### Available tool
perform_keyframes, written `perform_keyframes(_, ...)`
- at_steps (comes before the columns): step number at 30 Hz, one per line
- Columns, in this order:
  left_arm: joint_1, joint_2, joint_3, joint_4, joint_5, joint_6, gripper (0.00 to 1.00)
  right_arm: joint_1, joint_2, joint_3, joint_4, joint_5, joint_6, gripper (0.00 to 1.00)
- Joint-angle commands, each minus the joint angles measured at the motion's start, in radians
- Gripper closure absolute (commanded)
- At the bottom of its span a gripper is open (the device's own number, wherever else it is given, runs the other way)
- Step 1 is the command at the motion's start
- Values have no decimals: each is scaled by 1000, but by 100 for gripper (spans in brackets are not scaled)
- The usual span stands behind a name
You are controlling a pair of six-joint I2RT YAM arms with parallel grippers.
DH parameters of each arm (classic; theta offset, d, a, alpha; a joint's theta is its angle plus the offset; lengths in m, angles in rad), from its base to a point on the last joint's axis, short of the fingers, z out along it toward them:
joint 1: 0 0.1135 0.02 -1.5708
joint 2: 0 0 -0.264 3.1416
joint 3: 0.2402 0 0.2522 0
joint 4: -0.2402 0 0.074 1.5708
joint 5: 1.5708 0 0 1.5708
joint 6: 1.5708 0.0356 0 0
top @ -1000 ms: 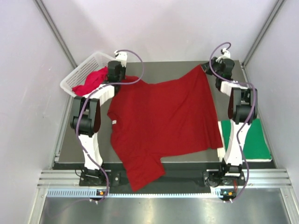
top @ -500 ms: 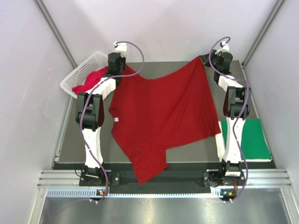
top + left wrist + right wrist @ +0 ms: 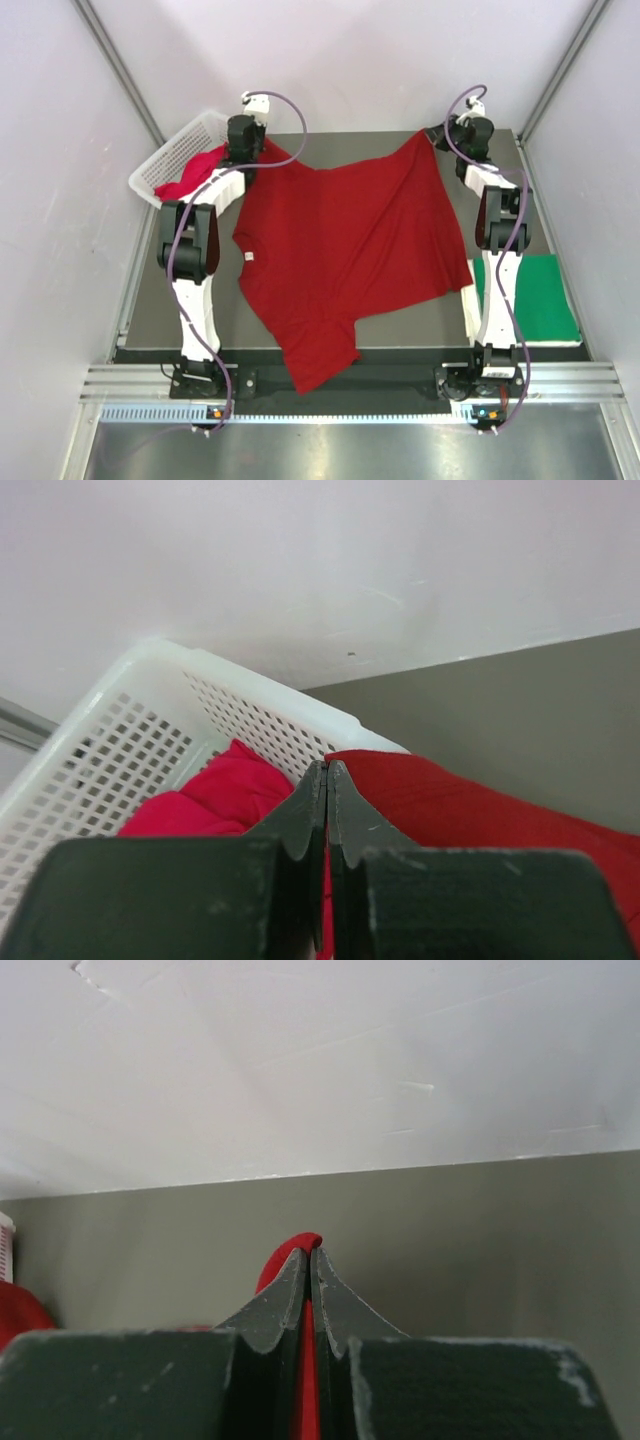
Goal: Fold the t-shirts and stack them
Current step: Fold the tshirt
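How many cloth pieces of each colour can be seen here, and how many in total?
dark red shirt: 1
pinkish red cloth, in the basket: 1
green cloth: 1
Total: 3

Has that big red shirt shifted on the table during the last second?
Yes. The red t-shirt slid toward the far wall: its sleeve now overhangs the table's near edge less.

Plain white walls [image 3: 350, 60] enclose a dark grey table [image 3: 345, 148] fronted by metal rails [image 3: 570, 382]
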Motion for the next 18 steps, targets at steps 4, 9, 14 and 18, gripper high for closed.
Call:
perform_keyframes(4,7,-173,-59,54,-15,30,100,-14,-59,-79,104,-19,-22,100)
perform_keyframes(9,8,-241,-120,37,-21,44,100,-21,-96,-133,127,-36,-9,100)
perform_keyframes(14,7,-299,-165,-17,16,33,100,-32,-131,-168,133,-57,-7,100)
perform_keyframes(18,7,-342,-202,-78,59,27,100,-46,-198,-250,167,-54,-7,100)
